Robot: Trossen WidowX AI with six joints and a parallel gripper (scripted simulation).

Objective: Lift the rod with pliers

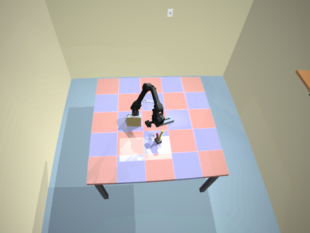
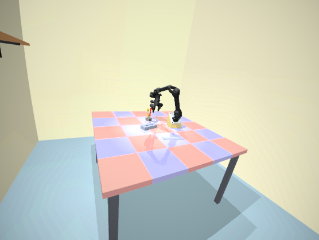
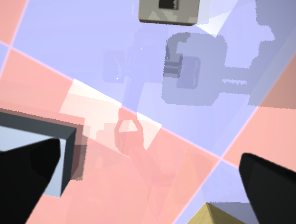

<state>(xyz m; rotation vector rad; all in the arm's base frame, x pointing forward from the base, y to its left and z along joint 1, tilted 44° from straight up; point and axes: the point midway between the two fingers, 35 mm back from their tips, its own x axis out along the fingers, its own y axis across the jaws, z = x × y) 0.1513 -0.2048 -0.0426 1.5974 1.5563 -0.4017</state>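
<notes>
The rod, the task's thing, cannot be made out in any of these views; the long pale blue-grey block with a narrow dark slot along its top (image 1: 168, 121) (image 2: 148, 126) (image 3: 25, 138), the channel piece, lies flat on the surface, and the slot is partly hidden from above by the arm. The wrist view catches only one end of this block, behind a fingertip.

Near the block, the locking pliers with one red and one yellow handle (image 1: 161, 135) (image 2: 148, 112) stand handles up in a small dark grey holster (image 1: 158, 141) (image 2: 148, 119) (image 3: 150, 15). The wrist view shows part of the holster at its top edge, with a dark square opening.

The black two-fingered end effector (image 1: 154, 122) (image 2: 156, 110) (image 3: 150, 154) is released, its fingers spread wide with nothing between them. It hangs above the surface, apart from the pliers, pointing downward.

The black jointed arm (image 1: 156, 97) (image 2: 176, 100) arches up from a tan wedge-shaped mount with a white face (image 1: 133, 121) (image 2: 174, 124) (image 3: 210, 215). A thin, pale, flat strip (image 1: 148, 101) (image 2: 172, 138) lies well apart from the pliers, on the red-and-violet checkered table (image 1: 182, 140) (image 2: 160, 158) (image 3: 100, 190).
</notes>
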